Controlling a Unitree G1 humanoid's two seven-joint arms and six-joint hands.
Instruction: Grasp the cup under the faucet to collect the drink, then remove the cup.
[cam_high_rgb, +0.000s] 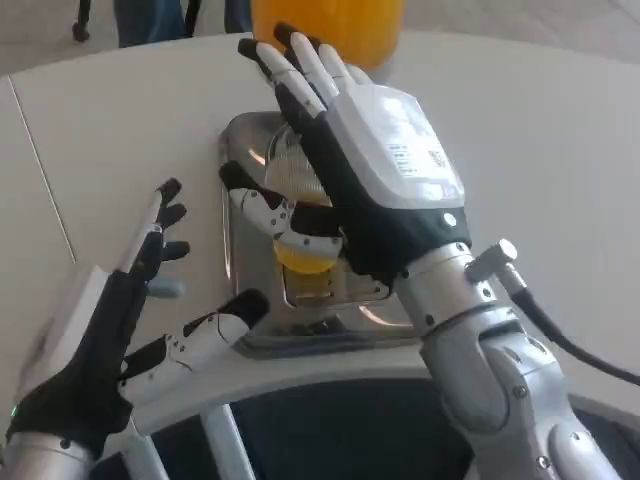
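My right hand (365, 165) is open above the cup (300, 205) of orange drink on the steel tray (245, 135); my left hand (135, 300) hangs wide, holding nothing.

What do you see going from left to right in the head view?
Left hand → cup with orange drink on the metal drip tray → right hand, its thumb by the cup.

Glossy metal drip tray (300, 335), matt white table (130, 130), clear plastic cup (300, 180).
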